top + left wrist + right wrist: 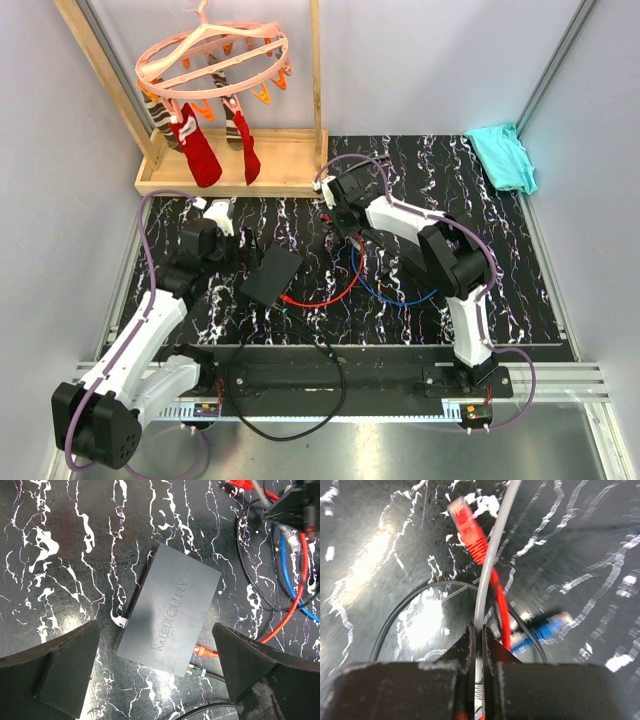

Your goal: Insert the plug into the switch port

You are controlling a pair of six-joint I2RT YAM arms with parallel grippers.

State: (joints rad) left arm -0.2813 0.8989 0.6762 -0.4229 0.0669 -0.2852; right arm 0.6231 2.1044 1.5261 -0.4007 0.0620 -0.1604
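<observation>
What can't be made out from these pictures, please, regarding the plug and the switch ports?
Ports of the switch: left wrist view, their edge faces away; top view, too small.
Far end of the grey cable in the right end effector: cut off by the right wrist view's top edge.
The blue plug: blurred, same view.

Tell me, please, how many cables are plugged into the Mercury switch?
2 at one Mercury switch edge: a red cable and, beside it, a black cable; others may be hidden.

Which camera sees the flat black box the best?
The left wrist view: the black box fills the middle, its MERCURY lettering readable, a red plug at its edge. The top external view shows it small. The right wrist view misses it.
</observation>
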